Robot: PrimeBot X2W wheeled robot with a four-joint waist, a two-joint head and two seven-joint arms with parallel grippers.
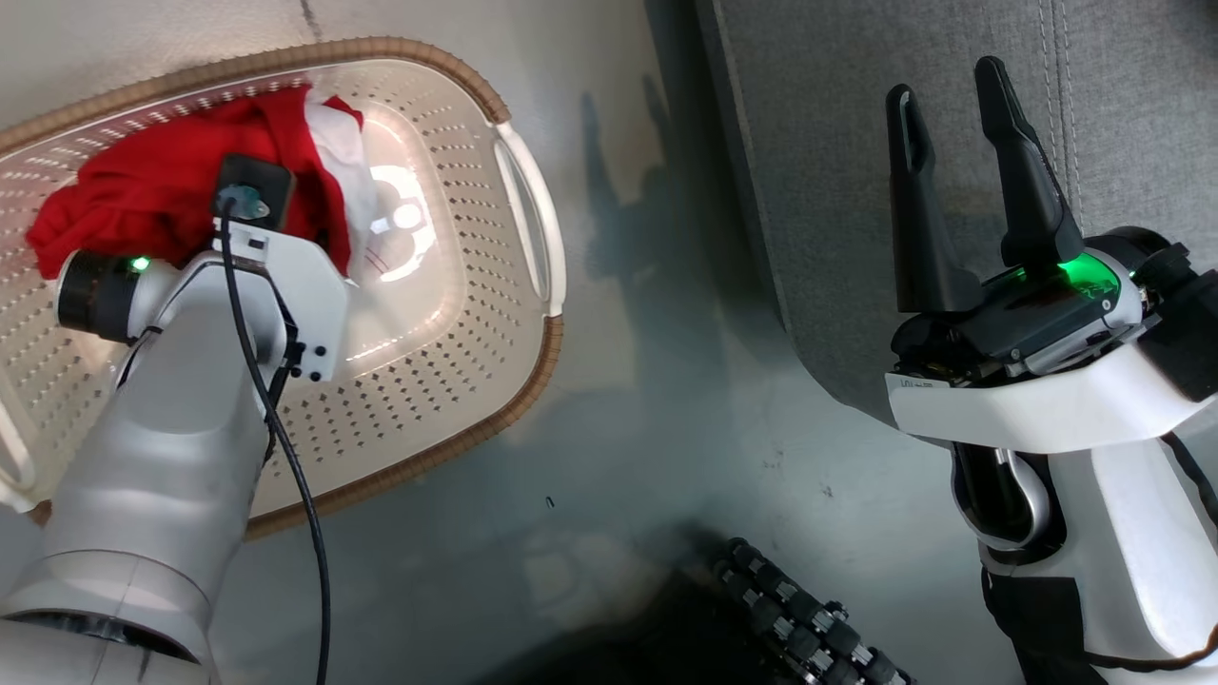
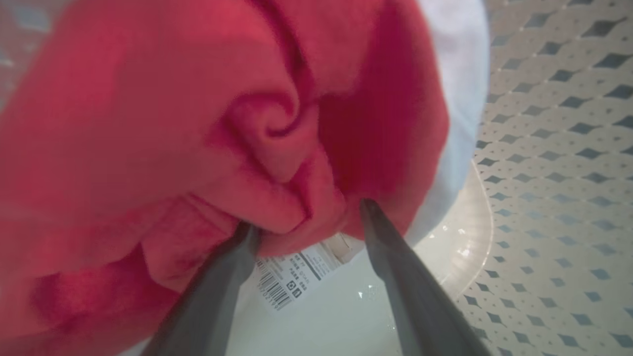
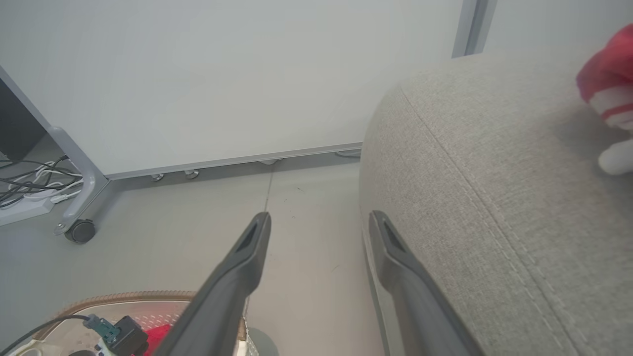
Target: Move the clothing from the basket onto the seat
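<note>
On the right of the head view, the seat (image 1: 828, 171), a large grey woven sofa with a rounded corner and a stitched seam, stands on a glossy grey floor (image 1: 666, 428). In the right wrist view, a second garment (image 3: 606, 84), red with white bands, lies on the seat's top near the far edge.

To the left, apart from the seat, the basket (image 1: 533, 371) sits on the floor. It is cream perforated plastic with a brown woven rim. Inside it, against the far left wall, the clothing (image 1: 143, 200) lies in a rumpled red heap with a white band along one side.

The fabric looks soft, light and floppy. It will likely sag and trail when lifted, so a raised fold in the middle of the heap seems a safer place to pinch than a loose edge.

The left gripper (image 2: 306, 217) reaches down into the basket. Its fingers are spread, with a thick red fold bulging between the tips, and they are not yet pinched on it. The right gripper (image 1: 947, 81) hangs beside the seat's corner, fingers apart and holding nothing.

Smallest, a label sticker (image 2: 292, 277) with a barcode shows on the basket floor beneath the fold.
</note>
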